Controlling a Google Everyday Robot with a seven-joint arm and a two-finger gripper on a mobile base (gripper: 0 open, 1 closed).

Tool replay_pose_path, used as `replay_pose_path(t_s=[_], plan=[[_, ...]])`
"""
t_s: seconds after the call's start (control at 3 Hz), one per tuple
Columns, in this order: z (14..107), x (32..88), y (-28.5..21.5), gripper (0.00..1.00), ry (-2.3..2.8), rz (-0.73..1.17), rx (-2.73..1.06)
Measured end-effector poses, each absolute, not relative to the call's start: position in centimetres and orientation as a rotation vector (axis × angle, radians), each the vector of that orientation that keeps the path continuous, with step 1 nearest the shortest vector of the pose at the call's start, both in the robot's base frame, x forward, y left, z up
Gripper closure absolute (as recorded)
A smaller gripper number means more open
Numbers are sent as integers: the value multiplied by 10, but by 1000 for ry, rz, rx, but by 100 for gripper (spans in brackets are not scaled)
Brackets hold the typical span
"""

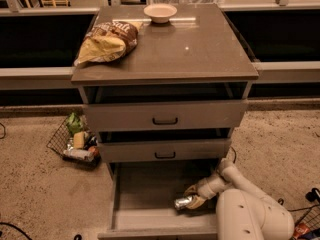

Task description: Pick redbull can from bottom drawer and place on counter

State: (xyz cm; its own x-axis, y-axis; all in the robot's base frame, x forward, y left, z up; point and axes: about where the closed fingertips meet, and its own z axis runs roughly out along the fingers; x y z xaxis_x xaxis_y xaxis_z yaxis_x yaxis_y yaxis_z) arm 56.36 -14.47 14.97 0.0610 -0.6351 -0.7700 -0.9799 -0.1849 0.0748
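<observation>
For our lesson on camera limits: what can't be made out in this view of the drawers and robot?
Camera view:
- redbull can: right end covered by the gripper, inside the bottom drawer.
- front face of that drawer: cut off by the lower edge.
- upper drawers: insides shadowed beneath the counter.
- floor basket: contents too small.

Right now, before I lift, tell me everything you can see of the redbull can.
The redbull can is small, slim, shiny silver metal with darker patches. It lies on its side, not upright, on the grey floor of the open bottom drawer, toward the right front. The gripper is at its right end and hides part of it; a firm hold cannot be confirmed.
</observation>
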Motion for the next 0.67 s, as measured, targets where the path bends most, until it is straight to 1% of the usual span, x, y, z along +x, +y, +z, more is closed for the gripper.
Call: replay_pose_path(t_s=[0.33, 0.67], plan=[[203, 567, -174, 100, 1551, 876, -1867], [255, 562, -184, 100, 1496, 858, -1934]])
